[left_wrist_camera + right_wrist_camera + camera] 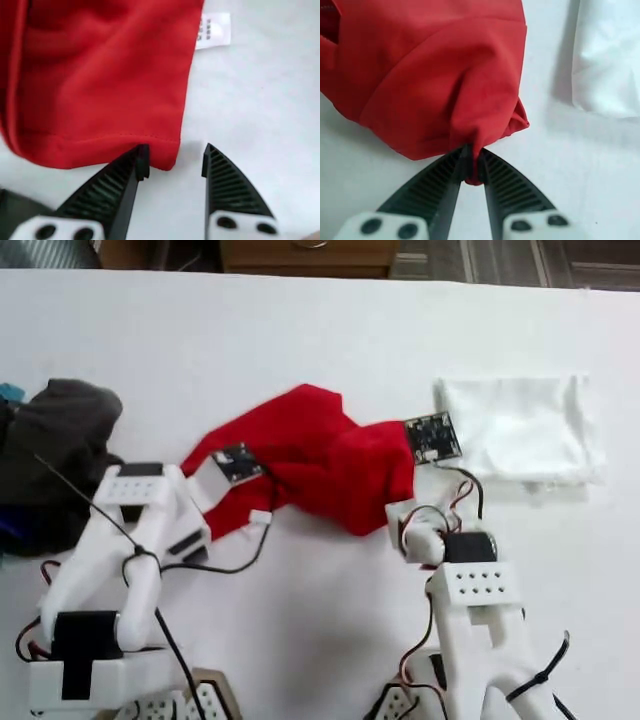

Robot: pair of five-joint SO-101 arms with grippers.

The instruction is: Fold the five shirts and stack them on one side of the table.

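Observation:
A crumpled red shirt [320, 455] lies in the middle of the table. My left gripper [175, 157] is open at the shirt's near left side, its fingertips on either side of a hem corner [167, 157]. A white label [212, 31] sticks out from the shirt's edge beyond it. My right gripper [472, 167] is shut on a bunched fold of the red shirt [445, 85] at its near right end. A folded white shirt [522, 428] lies flat to the right. At the far left, dark shirts [55, 455] sit in a heap.
The white table [320, 330] runs back to a far edge with wooden furniture behind it. Both arm bases [85, 660] stand at the near edge, with loose cables [225, 565] between them. The folded white shirt's edge [607, 60] lies close beside the right gripper.

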